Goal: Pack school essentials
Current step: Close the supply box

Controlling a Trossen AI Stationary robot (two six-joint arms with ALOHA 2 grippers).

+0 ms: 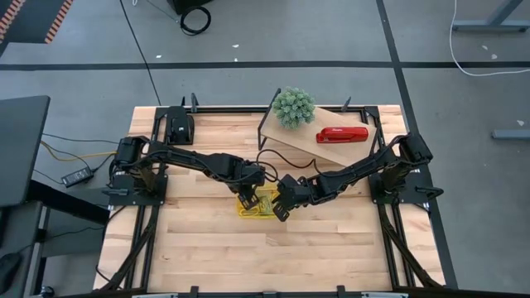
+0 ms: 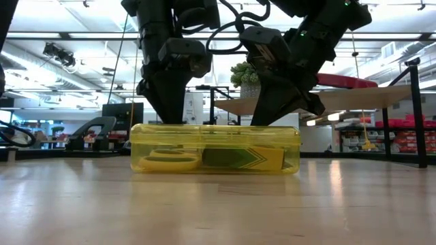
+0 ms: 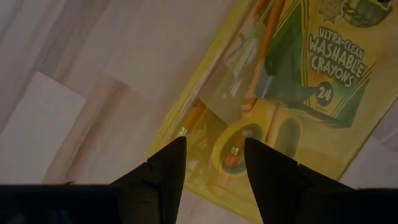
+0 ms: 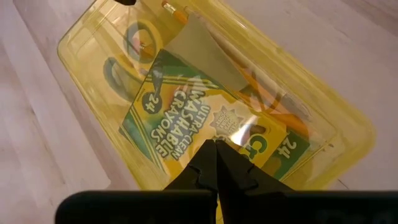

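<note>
The yellow box (image 1: 257, 204) is sitting mid-table, lid shut, with the crayon box (image 4: 205, 124), scissors (image 3: 239, 140) and pencils (image 3: 264, 50) lying inside. The left gripper (image 1: 249, 196) is hovering over it, fingers apart, gripping nothing. The right gripper (image 1: 282, 212) is pointing down at its right edge, fingers together. Bare wood is lying open toward the front.

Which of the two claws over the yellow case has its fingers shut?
The right claw, fingers pressed together above the crayon box. The left claw shows a clear gap.
</note>
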